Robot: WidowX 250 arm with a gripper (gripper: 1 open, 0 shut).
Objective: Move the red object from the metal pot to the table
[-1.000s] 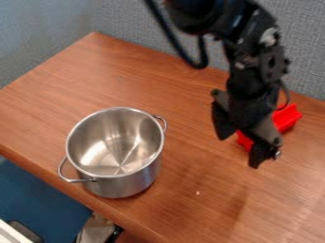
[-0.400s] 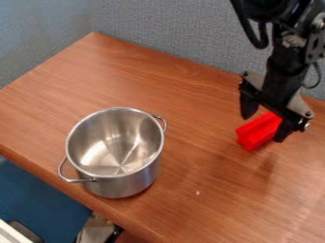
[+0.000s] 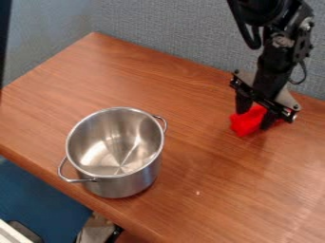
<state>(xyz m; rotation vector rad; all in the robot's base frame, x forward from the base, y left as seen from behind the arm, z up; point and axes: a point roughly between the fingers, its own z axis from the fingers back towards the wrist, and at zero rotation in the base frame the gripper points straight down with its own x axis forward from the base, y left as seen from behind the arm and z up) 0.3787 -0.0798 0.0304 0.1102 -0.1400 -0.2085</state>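
Note:
The red object (image 3: 248, 121) lies on the brown wooden table (image 3: 114, 76) at the right, well clear of the metal pot (image 3: 114, 150). The shiny pot stands near the table's front left edge, and its inside shows nothing but bare steel. My dark gripper (image 3: 263, 102) hangs straight down directly over the red object's upper right end, at or just above it. The jaws are dark against the arm, so their gap and any contact with the red piece are unclear.
The black arm (image 3: 273, 38) comes down from the top right. A blue-grey wall (image 3: 165, 24) runs behind the table. The table's front edge drops to a blue floor (image 3: 32, 204) at the lower left.
The gripper has risen and shifted from in front of the red object to above it. The red object now lies a little further left on the table. The pot is unmoved.

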